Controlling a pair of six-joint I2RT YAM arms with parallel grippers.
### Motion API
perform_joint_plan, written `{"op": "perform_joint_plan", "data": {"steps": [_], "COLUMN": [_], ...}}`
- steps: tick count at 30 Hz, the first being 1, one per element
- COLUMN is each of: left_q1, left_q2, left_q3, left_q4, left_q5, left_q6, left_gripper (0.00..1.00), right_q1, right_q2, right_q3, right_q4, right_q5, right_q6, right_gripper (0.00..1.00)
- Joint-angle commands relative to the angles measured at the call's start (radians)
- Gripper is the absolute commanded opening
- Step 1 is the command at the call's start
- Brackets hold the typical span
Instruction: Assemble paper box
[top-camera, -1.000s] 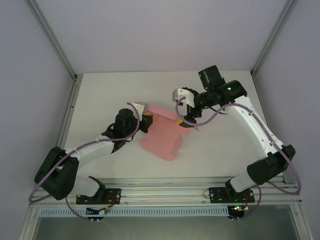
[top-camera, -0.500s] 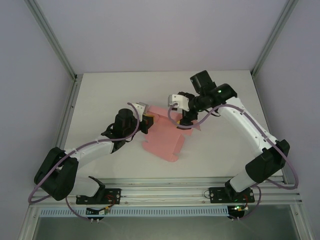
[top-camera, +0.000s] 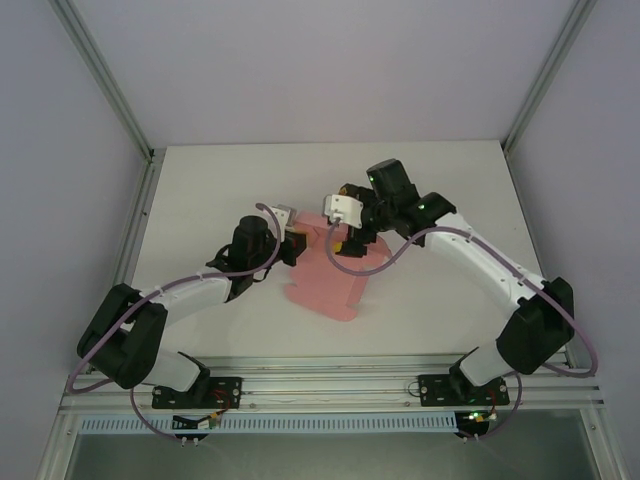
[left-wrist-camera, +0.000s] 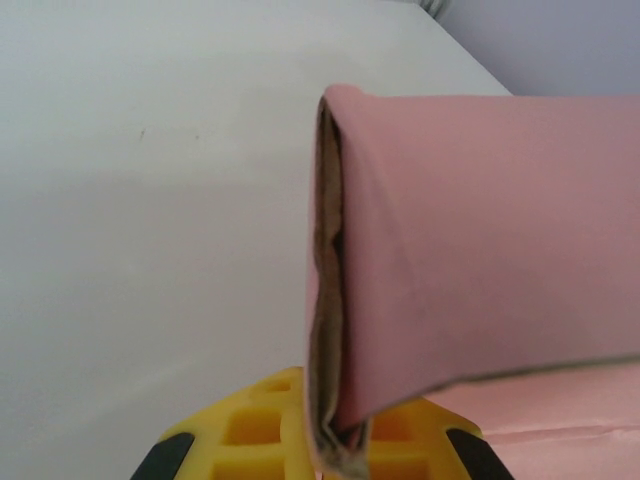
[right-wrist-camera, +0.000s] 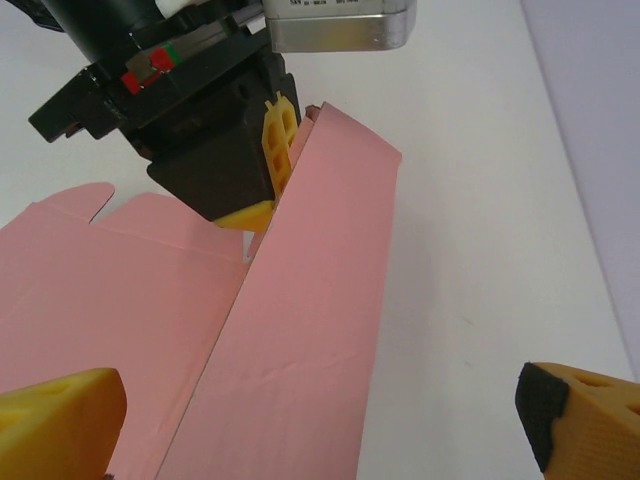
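**A:** The left gripper is clamped on the paper box, agreed?

**B:** Agreed. In the left wrist view, its yellow fingers are pressed together on the end of a folded flap. The card's edge sits right between them. From that grip the flap runs up and away, lifted off the white table.

**A:** And the right gripper?

**B:** Its jaws are spread wide. In its own wrist view the two yellow fingertips stand far apart at the bottom corners, with the raised flap running between them. We cannot tell whether either tip touches the card.

**A:** Where is the rest of the box, relative to that gripper?

**B:** The flat part of the sheet hangs from the left gripper, below and to the left of the open fingers, its tabs pointing away from them. Straight ahead, at the far end of the flap, we see the left gripper biting that end. Bare table stretches to the right.

**A:** From above?

**B:** The two grippers face each other closely across the box's far edge. The sheet spreads from them toward the arm bases, its held end up off the table.
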Motion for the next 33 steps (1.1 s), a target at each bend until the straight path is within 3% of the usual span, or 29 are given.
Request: {"op": "perform_joint_plan", "data": {"steps": [1,5,10,12,15,17,19,21,24,27,33], "left_q1": [-0.011,-0.004,0.036,0.052,0.084,0.106,0.118,0.121,0.121,0.121,0.121], "left_q2": [-0.002,0.003,0.034,0.049,0.057,0.05,0.035,0.015,-0.013,-0.033,-0.03], "left_q3": [0.026,0.014,0.007,-0.003,-0.027,-0.04,-0.047,-0.05,-0.041,-0.044,-0.062], "left_q4": [0.067,0.067,0.123,0.165,0.243,0.288,0.323,0.346,0.349,0.358,0.415], "left_q5": [-0.017,-0.119,-0.195,-0.214,-0.204,-0.183,-0.172,-0.159,-0.135,-0.112,-0.071], "left_q6": [-0.033,-0.065,-0.179,-0.218,-0.279,-0.314,-0.34,-0.354,-0.373,-0.381,-0.384], "left_gripper": [0.0,0.0,0.0,0.0,0.0,0.0,0.0,0.0,0.0,0.0,0.0], "right_q1": [0.002,0.001,0.001,0.0,-0.006,-0.033,-0.082,-0.157,-0.287,-0.39,-0.398], "right_q2": [-0.069,-0.168,-0.327,-0.411,-0.536,-0.61,-0.657,-0.675,-0.644,-0.543,-0.227], "right_q3": [0.026,0.018,-0.05,-0.135,-0.307,-0.405,-0.473,-0.52,-0.586,-0.641,-0.61], "right_q4": [0.028,0.05,0.181,0.318,0.5,0.494,0.437,0.367,0.391,0.574,1.046], "right_q5": [0.065,0.126,0.183,0.297,0.571,0.659,0.661,0.558,0.294,0.012,-0.369], "right_q6": [0.005,0.055,0.269,0.47,0.803,1.011,1.211,1.363,1.504,1.654,1.84], "right_gripper": [1.0,1.0,1.0,1.0,1.0,1.0,1.0,1.0,1.0,1.0,1.0]}}
